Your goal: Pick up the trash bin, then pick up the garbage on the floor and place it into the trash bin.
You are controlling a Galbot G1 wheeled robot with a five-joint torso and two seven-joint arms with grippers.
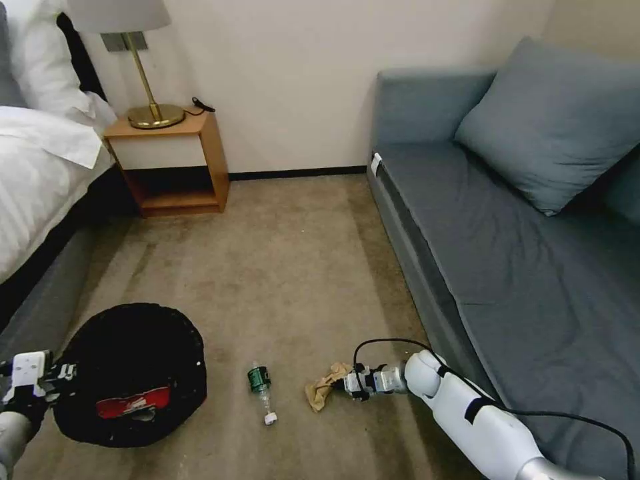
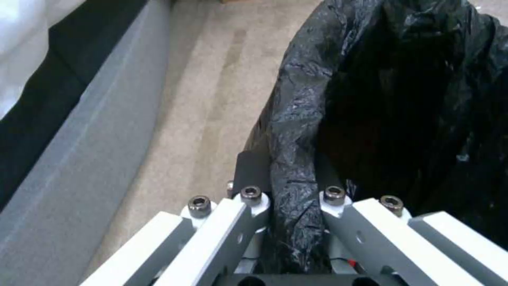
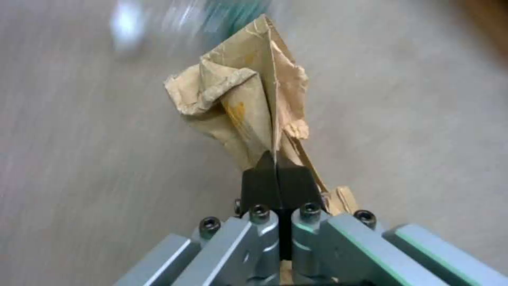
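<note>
Head view: red-and-white wrapper point(image 1: 132, 403) inside trash bin point(image 1: 180, 347).

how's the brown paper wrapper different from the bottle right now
The brown paper wrapper is crumpled and pinched in the shut right gripper; the clear bottle lies free on the carpet, ungripped. The wrapper is opaque tan paper; the bottle is see-through with a green label and white cap. Both are outside the trash bin, whose rim the left gripper holds.

A bed point(image 1: 37, 173) stands left, a nightstand point(image 1: 175, 165) with a lamp point(image 1: 137, 60) beside it, and a grey sofa point(image 1: 520, 267) with a cushion point(image 1: 553, 120) right.
</note>
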